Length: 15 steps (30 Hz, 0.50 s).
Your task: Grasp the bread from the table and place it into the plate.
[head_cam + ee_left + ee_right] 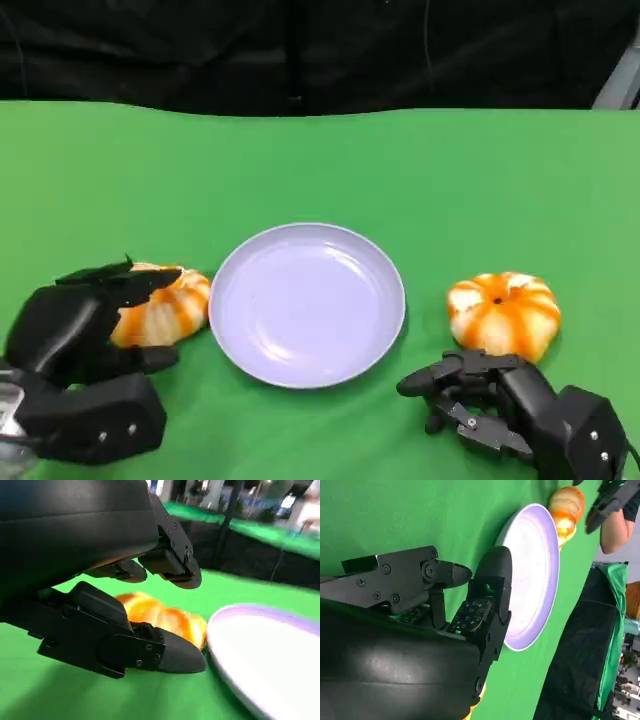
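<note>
A lavender plate (307,303) lies mid-table with nothing in it. Left of it sits an orange-and-white pumpkin-shaped bread (168,306). My left hand (85,345) reaches around that bread, fingers above it and thumb in front, with gaps showing. In the left wrist view the bread (160,617) lies between the fingers (170,562) and thumb of the left hand (85,615), beside the plate (265,645). A second bread (503,313) sits right of the plate. My right hand (500,405) rests in front of it, holding nothing, fingers pointing toward the plate (535,575).
Green cloth (320,170) covers the table, and a black curtain (300,50) hangs behind its far edge. In the right wrist view, what looks like a person's arm (620,527) is beyond the far bread (567,505).
</note>
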Available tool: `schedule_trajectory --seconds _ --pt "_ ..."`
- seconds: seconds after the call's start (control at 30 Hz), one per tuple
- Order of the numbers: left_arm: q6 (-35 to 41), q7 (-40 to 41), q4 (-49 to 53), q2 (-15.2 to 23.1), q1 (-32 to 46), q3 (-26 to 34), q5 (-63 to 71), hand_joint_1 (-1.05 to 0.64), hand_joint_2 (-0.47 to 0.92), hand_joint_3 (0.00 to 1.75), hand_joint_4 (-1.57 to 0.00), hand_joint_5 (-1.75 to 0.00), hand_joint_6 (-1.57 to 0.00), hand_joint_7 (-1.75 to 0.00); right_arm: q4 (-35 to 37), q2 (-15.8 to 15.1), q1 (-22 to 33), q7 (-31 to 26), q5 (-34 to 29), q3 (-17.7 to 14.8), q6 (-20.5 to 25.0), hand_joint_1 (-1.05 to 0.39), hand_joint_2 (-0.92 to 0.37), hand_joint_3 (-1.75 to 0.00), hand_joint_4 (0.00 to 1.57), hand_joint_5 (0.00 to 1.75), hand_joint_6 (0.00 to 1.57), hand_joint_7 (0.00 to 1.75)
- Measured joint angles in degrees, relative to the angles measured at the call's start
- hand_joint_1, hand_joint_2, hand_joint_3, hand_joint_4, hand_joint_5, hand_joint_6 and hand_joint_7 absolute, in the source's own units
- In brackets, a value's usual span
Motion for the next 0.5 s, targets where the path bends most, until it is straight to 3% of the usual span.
schedule_trajectory --seconds 0.5 --pt "4.8 -5.0 2.6 -1.2 -2.9 -2.5 -1.5 -0.87 0.92 0.23 -0.42 -0.01 -0.53 0.0 -0.9 0.0 0.2 -0.6 -0.6 0.2 0.7 -0.06 -0.92 -0.33 0.78 1.29 1.07 0.39"
